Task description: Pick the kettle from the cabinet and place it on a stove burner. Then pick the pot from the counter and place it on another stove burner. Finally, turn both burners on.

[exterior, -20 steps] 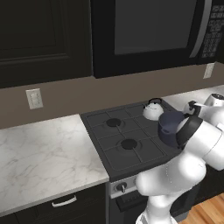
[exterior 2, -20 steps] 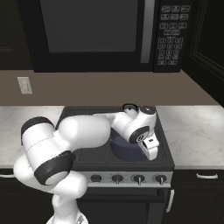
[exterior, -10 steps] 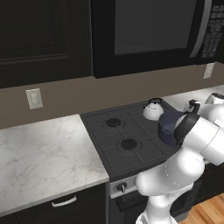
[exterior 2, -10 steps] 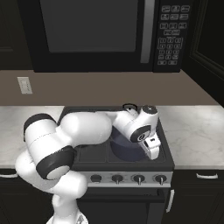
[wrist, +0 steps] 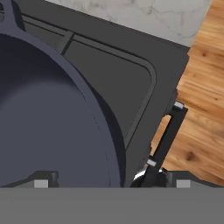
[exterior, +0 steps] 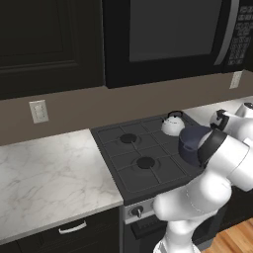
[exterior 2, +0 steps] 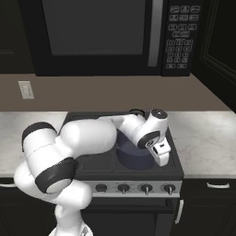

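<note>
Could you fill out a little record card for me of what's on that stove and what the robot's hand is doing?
kettle: on the back right burner of the cooktop
pot: on the front right burner, upright, no lid
left burners: bare
hand: over the pot's rim, fingers spread on either side of it
knobs: along the stove front, untouched

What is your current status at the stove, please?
Fingers open astride pot rim. Pot on front burner, kettle on burner behind. Knobs untouched.
</note>
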Controlling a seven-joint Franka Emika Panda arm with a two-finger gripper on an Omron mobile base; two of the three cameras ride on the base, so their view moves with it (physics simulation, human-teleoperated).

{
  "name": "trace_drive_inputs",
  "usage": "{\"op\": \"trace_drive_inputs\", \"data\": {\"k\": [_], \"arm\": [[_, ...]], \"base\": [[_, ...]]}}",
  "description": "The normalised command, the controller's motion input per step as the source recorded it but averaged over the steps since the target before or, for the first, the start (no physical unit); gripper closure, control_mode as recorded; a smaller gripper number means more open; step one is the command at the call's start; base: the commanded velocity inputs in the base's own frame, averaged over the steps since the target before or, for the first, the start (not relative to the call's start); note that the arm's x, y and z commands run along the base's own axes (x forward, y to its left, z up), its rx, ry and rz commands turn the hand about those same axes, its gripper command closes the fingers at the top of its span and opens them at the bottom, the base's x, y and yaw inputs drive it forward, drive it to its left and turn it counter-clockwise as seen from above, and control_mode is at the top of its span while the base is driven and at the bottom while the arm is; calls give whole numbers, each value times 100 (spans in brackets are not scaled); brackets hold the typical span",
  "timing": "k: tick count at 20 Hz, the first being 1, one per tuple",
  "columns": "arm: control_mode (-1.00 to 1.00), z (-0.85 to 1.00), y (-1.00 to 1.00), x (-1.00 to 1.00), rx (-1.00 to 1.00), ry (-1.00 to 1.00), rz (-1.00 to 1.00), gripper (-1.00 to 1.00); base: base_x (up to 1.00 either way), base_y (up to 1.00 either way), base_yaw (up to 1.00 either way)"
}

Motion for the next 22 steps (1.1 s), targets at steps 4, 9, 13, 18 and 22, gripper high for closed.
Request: {"op": "trace_drive_inputs", "data": {"k": [4,9,13,18,22], "arm": [[-100,20,0,-11,0,-3,0,-100],[-100,20,0,-20,0,-3,0,-100],[-100,19,0,-20,0,-4,0,-100],[-100,24,1,-25,-1,-9,0,-100],[-100,24,5,-21,-1,-11,0,-100]], "base": [[0,0,0],[0,0,0],[0,0,0],[0,0,0],[0,0,0]]}}
